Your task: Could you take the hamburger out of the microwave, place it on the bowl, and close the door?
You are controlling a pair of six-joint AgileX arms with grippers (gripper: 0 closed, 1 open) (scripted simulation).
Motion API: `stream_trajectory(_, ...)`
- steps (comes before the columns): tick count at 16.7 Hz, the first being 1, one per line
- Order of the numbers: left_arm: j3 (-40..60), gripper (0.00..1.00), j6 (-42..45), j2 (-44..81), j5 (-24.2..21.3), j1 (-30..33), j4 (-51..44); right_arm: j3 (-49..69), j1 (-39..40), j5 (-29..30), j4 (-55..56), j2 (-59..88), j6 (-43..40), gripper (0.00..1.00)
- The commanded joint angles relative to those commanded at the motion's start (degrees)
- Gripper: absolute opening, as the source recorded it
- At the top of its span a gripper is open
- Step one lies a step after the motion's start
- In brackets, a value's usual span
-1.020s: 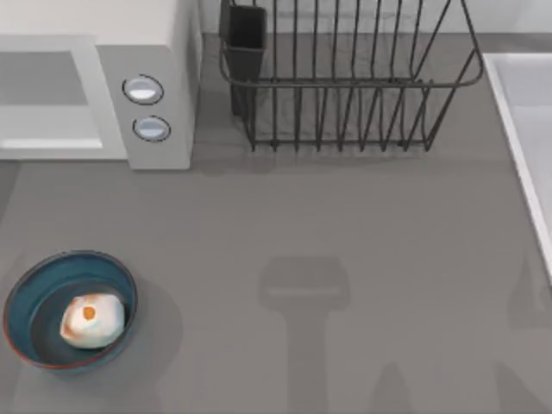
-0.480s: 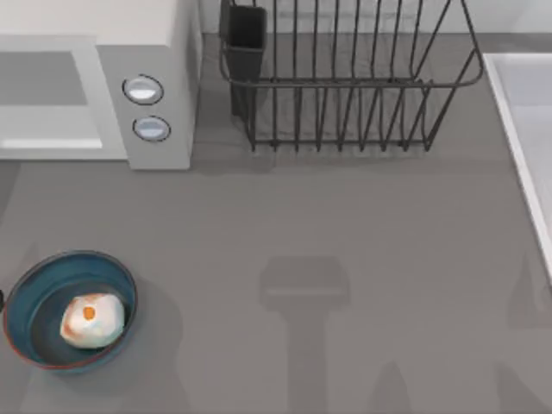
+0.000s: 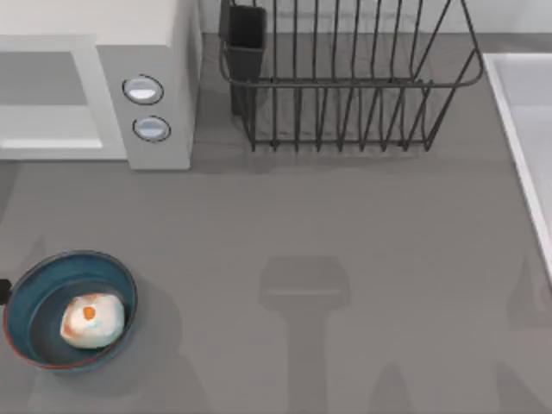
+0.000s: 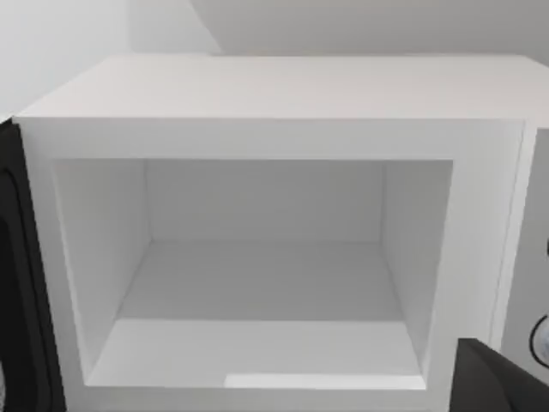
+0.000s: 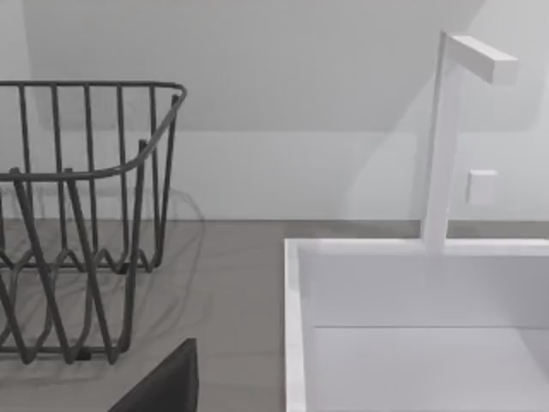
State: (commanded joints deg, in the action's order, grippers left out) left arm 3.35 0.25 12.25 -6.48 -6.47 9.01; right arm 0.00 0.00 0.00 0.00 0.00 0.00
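The hamburger (image 3: 91,319), a whitish lump with an orange patch, lies inside the blue bowl (image 3: 34,297) at the table's front left. The white microwave (image 3: 147,65) stands at the back left with its cavity (image 4: 257,283) open and bare. A dark panel (image 4: 21,283) hugs one side of the opening, seemingly the swung-open door. A dark sliver of my left arm (image 3: 3,290) pokes in at the left edge beside the bowl, and one dark finger (image 4: 497,378) of it faces the microwave front. One dark finger (image 5: 163,386) of my right gripper points toward the sink.
Two round buttons (image 3: 143,90) sit on the microwave's side panel. A black wire dish rack (image 3: 345,86) stands at the back middle, also seen as the rack (image 5: 77,215). A white sink (image 5: 412,326) with a faucet (image 5: 446,137) runs along the table's right edge.
A dark sliver of my left arm has come into the top view's left edge beside the bowl. The hamburger and bowl have not moved.
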Motion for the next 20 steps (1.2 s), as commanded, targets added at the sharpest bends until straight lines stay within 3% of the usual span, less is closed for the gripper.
stream_trajectory(6,1.2,0.0,0.1,8.4,-4.8,-4.8,7.1,0.0,0.0,0.0,0.0,0.0,0.0,1.0)
stream_trajectory(12,1.7,0.0,0.8,9.2,-5.3,-5.4,6.6,0.0,0.0,0.0,0.0,0.0,0.0,1.0)
stream_trajectory(16,10.1,0.0,7.2,17.8,-8.9,-11.7,-0.3,0.0,0.0,0.0,0.0,0.0,0.0,1.0)
stream_trajectory(20,26.3,0.0,18.2,35.1,-14.9,-22.2,-12.4,0.0,0.0,0.0,0.0,0.0,0.0,1.0)
